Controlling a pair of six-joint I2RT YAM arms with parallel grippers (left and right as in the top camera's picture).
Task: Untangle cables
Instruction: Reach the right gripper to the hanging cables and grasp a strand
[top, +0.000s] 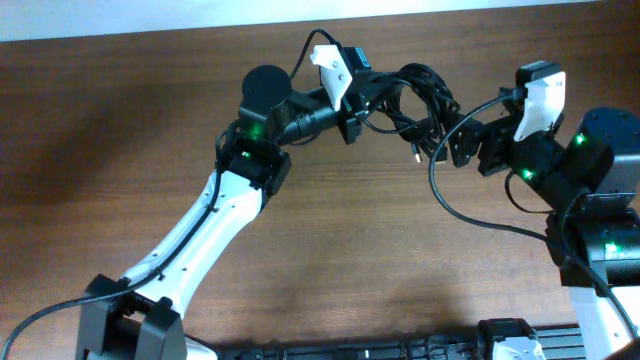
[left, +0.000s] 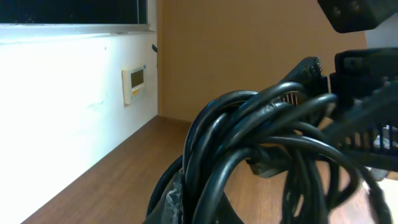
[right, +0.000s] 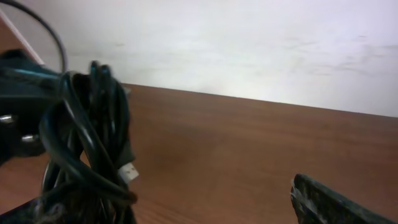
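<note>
My left gripper (top: 358, 100) clamps the bundle of thin black looped cables (top: 415, 95), judged light and limp, above the brown wooden table (top: 120, 120); my right gripper (top: 452, 142) is open; recommended hold: one loose outer loop.

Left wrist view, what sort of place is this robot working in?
Probably an indoor lab or office workroom: a wood-grain table, a plain white wall with a small control panel, and a bundle of black cables up close.
</note>
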